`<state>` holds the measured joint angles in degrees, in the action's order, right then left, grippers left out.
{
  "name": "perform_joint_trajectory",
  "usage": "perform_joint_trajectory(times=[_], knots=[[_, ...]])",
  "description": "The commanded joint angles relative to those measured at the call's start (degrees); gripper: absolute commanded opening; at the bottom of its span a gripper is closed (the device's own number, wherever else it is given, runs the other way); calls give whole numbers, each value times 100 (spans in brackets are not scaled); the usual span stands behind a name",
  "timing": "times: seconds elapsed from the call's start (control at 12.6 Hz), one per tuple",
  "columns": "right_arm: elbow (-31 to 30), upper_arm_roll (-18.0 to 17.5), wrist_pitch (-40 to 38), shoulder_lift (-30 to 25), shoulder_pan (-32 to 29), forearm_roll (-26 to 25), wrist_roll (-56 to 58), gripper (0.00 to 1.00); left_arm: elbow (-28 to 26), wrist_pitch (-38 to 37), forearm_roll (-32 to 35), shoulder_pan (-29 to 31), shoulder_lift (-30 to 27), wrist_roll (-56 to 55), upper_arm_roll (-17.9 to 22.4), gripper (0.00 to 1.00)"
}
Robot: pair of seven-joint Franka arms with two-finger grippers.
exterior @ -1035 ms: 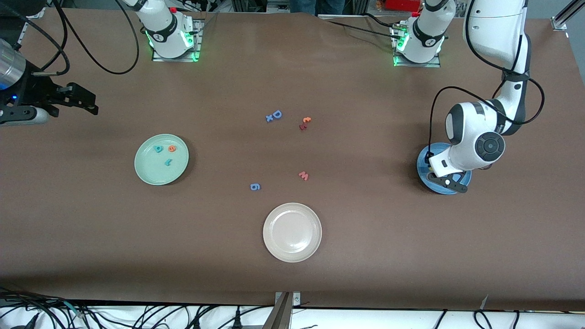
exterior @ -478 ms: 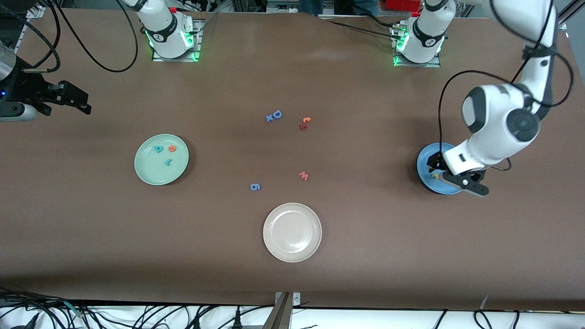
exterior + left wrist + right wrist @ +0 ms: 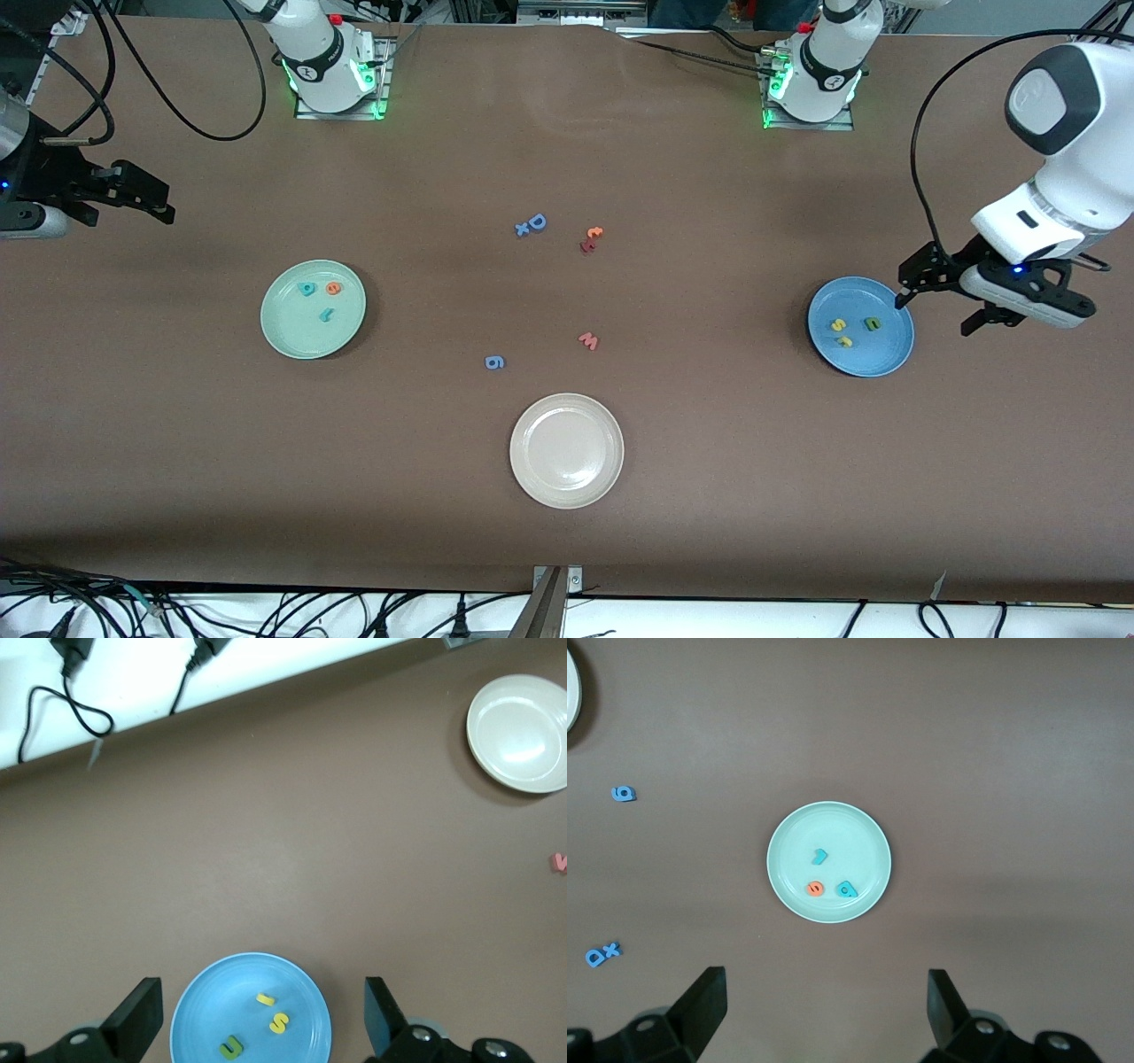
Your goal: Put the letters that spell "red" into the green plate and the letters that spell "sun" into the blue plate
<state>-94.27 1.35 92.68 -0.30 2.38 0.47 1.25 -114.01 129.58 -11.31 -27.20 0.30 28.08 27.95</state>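
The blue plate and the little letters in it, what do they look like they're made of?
The blue plate: probably plastic or melamine, going by its smooth, even colour and faint sheen, though glazed ceramic is possible. The letters look like foam: matte, flat, soft-edged cutouts in yellow and green with no gloss.

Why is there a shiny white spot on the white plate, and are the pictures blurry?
Left wrist view: the white plate shows a soft glare patch from overhead light. Front view: sharp, with a dark shadow band along the table's near edge. Right wrist view: the green plate is evenly lit, a faint shadow at its rim.
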Motion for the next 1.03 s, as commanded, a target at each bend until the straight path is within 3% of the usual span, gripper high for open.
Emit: perform_joint_trajectory(times=[0.0, 0.08, 0.32, 0.48, 0.64, 0.96], knots=[[-48, 58, 14, -50, 61, 59, -11, 100, 500, -55, 714, 56, -12, -100, -36, 100], [-48, 58, 22, -49, 61, 59, -20, 100, 642, -291, 805, 65, -12, -284, -44, 100], [-48, 58, 22, -49, 61, 67, -20, 100, 1258, -1898, 727, 179, -3, -1633, -106, 100], [-48, 58, 22, -49, 61, 59, -20, 100, 1363, -2059, 771, 484, -3, -2479, -595, 100], [-48, 58, 22, -49, 61, 67, -11, 100, 1364, -2069, 780, 1310, -30, -2877, -1561, 100], [-48, 49, 22, -49, 61, 59, -11, 100, 1461, -2156, 788, 1638, -47, -2957, -1881, 100]])
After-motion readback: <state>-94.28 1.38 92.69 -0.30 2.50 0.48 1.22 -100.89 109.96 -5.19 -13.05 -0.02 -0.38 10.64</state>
